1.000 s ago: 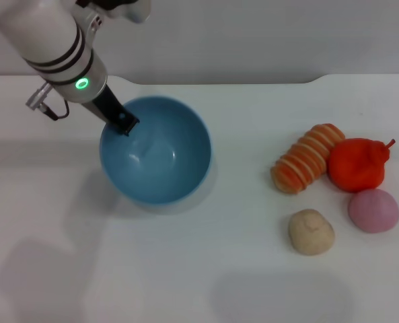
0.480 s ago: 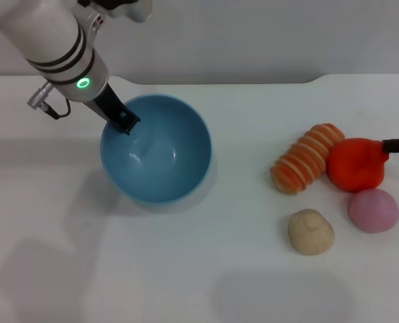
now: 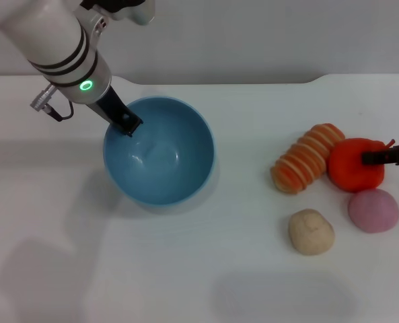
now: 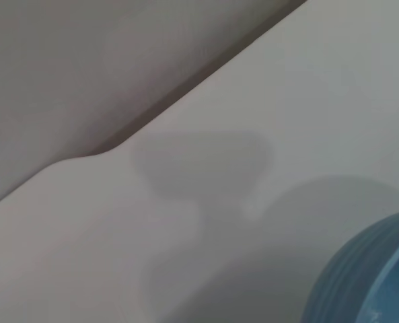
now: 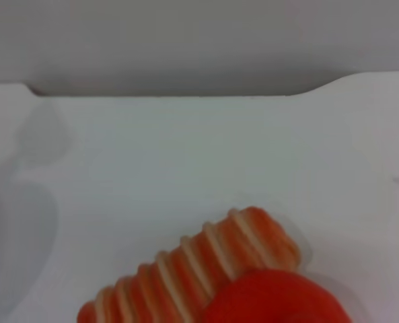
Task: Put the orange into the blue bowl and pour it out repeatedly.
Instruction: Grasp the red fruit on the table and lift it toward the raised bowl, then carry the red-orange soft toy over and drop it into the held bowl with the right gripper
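Note:
The light-blue bowl (image 3: 160, 153) stands upright and empty at the table's left middle; a part of its outer wall (image 4: 369, 277) shows in the left wrist view. My left gripper (image 3: 128, 125) is shut on the bowl's far-left rim. The red-orange orange (image 3: 350, 169) lies on the table at the right, against a striped oblong; its top (image 5: 274, 303) shows in the right wrist view. My right gripper (image 3: 369, 159) reaches in from the right edge, its dark tip over the orange's upper right side.
An orange-and-cream striped oblong (image 3: 305, 158) touches the orange's left side and also shows as the striped oblong (image 5: 199, 269) in the right wrist view. A pink ball (image 3: 373, 210) and a beige lump (image 3: 311, 231) lie just in front of the orange. The table's far edge runs along the back.
My right gripper has come in from the right edge and now reaches over the orange. The left gripper and the bowl have shifted slightly to the right.

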